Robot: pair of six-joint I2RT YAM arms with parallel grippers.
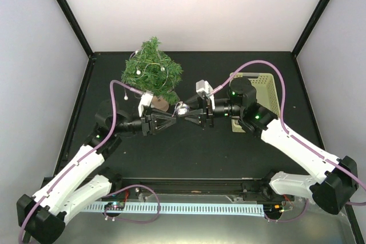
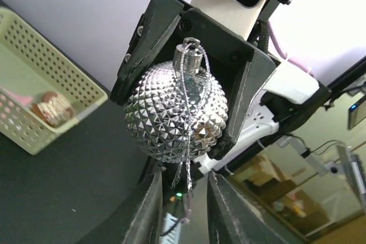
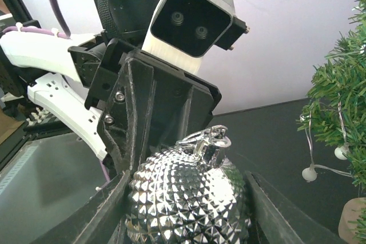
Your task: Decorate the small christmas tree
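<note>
- Right jaws clamp the silver bauble (image 2: 177, 112) by its sides, above the tabletop (image 1: 189, 158).
- Left jaws, narrowly apart, straddle its hanging string (image 2: 186, 167).
- The small christmas tree (image 1: 152, 71) stands at 11 o'clock from the bauble.

glossy faceted silver bauble (image 2: 171, 112), bristly tree (image 1: 153, 70), matt black table (image 1: 189, 150).

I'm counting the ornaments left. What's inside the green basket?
The left wrist view shows one brownish-gold ornament in the basket, something pink beside it. From above, the right arm covers part of the basket, so the rest is hidden.
</note>
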